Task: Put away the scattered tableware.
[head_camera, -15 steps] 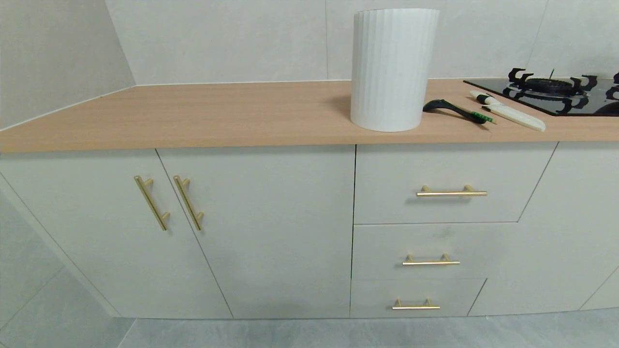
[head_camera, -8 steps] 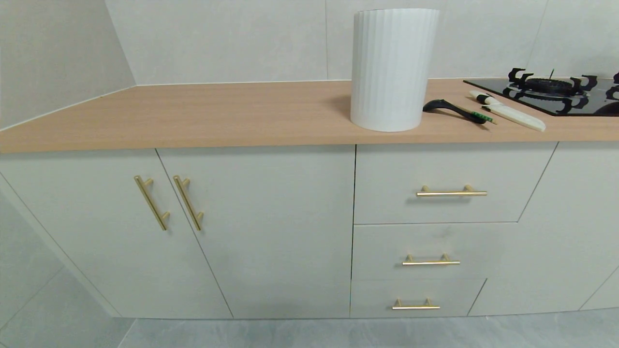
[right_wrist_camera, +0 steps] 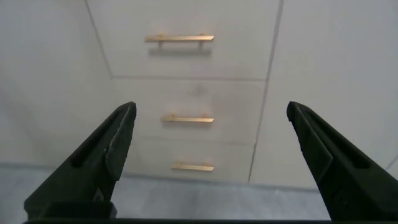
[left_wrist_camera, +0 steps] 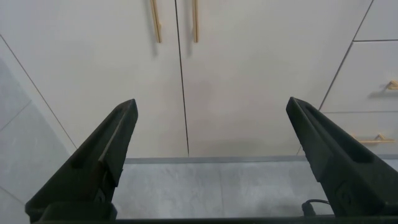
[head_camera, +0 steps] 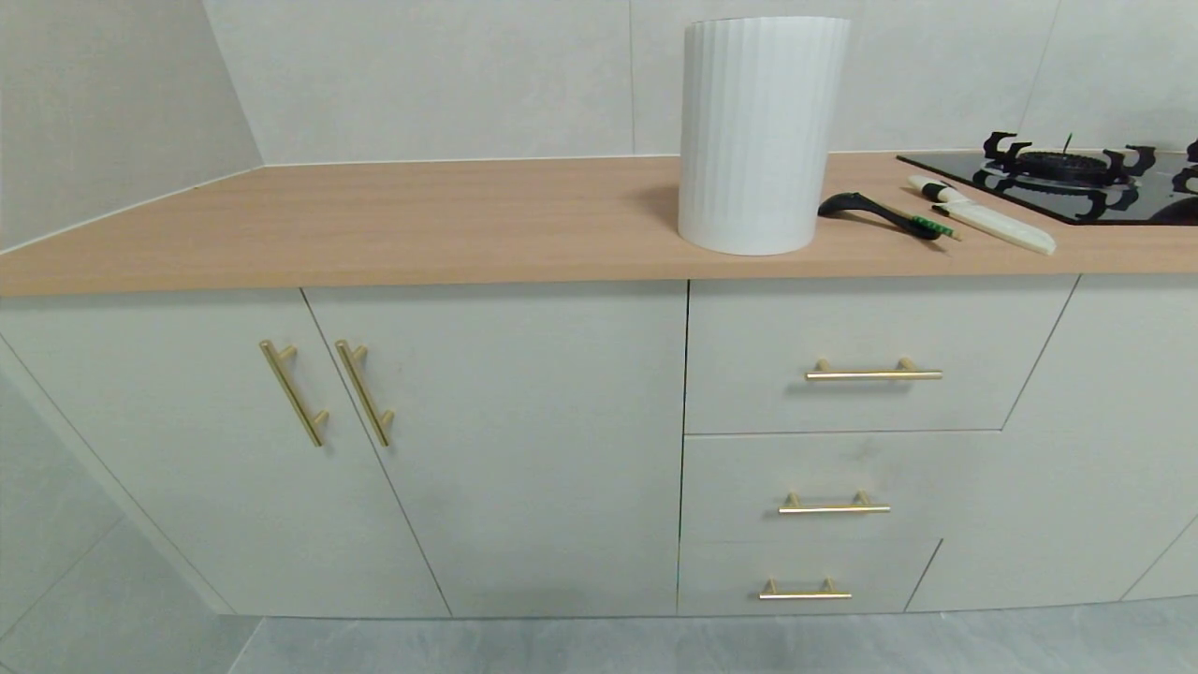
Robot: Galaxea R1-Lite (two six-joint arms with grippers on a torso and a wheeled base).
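On the wooden countertop (head_camera: 421, 225) stands a tall white ribbed container (head_camera: 760, 136). Just to its right lie a black ladle (head_camera: 878, 214) with a green-banded handle and a white knife-like utensil (head_camera: 987, 226), close to the hob. My left gripper (left_wrist_camera: 211, 107) hangs low in front of the double cabinet doors (left_wrist_camera: 183, 74), open and holding nothing. My right gripper (right_wrist_camera: 211, 109) faces the stack of drawers (right_wrist_camera: 186, 81), also open with nothing between its fingers.
A black gas hob (head_camera: 1076, 178) with pan supports sits at the counter's far right. Below are two cabinet doors with gold handles (head_camera: 328, 391) and three drawers with gold pulls (head_camera: 874, 373). Grey tiled floor (head_camera: 655, 646) runs along the cabinet base.
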